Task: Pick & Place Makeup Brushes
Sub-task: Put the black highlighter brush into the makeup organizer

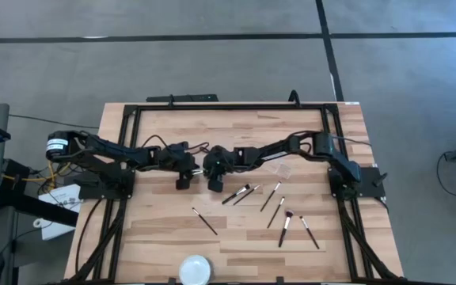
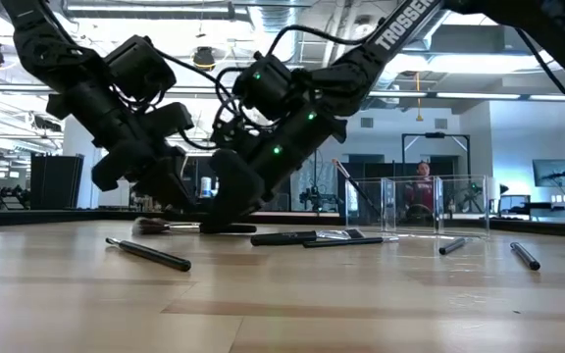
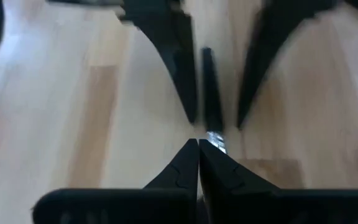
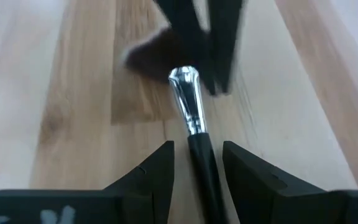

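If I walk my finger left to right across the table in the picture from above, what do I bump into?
Left gripper → right gripper → silver-ferruled brush → clear plastic holder → fluffy-headed brush → last thin brush.

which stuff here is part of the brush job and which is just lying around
Job: makeup brushes loose on the table; clear plastic holder; fluffy-headed brush between the open right gripper; shut left gripper facing it.
Lying about: white dish.

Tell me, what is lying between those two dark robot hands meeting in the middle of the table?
A black-handled makeup brush with a silver ferrule. The right wrist view shows it between the right gripper fingers, with the left gripper shut at its silver end.
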Robot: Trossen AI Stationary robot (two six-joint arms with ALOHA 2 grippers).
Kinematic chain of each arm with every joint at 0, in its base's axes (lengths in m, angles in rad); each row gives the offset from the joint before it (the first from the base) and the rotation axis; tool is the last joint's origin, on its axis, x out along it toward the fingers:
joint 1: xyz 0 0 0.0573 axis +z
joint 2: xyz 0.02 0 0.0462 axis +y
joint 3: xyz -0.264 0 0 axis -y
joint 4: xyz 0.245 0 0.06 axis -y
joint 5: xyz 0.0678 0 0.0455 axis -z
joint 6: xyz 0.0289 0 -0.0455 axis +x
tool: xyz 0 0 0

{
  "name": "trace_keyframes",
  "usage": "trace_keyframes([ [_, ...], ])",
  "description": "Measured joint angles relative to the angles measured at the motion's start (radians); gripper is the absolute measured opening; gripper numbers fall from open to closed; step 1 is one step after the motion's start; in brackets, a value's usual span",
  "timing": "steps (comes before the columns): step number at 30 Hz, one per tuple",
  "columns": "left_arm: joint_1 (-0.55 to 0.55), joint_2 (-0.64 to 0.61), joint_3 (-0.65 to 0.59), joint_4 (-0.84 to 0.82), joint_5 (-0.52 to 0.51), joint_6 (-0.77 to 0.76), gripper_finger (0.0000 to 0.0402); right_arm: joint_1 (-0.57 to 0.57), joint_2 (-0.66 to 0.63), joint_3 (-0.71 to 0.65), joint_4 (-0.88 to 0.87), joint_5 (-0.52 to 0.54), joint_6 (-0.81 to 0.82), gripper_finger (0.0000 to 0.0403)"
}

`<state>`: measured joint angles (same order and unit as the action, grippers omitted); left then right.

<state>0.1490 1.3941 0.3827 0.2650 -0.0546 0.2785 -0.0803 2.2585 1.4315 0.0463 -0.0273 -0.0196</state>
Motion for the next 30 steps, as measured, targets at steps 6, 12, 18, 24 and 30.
trace_keyframes([
  [6, -0.003, -0.037, -0.001, -0.006, -0.02, -0.058, 0.0008, -0.007, 0.056, 0.004, 0.016, 0.0, 0.0, 0.0091],
  [12, -0.003, -0.101, -0.001, -0.025, -0.02, -0.084, 0.001, -0.008, 0.079, 0.007, 0.028, -0.001, -0.007, 0.0032],
  [18, -0.003, -0.14, -0.008, -0.045, -0.018, -0.157, 0.0012, -0.008, 0.085, 0.003, 0.073, -0.003, -0.013, 0.0032],
  [24, -0.004, -0.143, -0.082, -0.05, 0.042, -0.189, 0.0016, -0.006, 0.064, -0.009, 0.152, -0.027, -0.016, 0.0032],
  [30, -0.014, -0.143, -0.129, -0.04, 0.044, -0.19, 0.0061, -0.014, 0.027, -0.013, 0.128, -0.027, -0.034, 0.0032],
])
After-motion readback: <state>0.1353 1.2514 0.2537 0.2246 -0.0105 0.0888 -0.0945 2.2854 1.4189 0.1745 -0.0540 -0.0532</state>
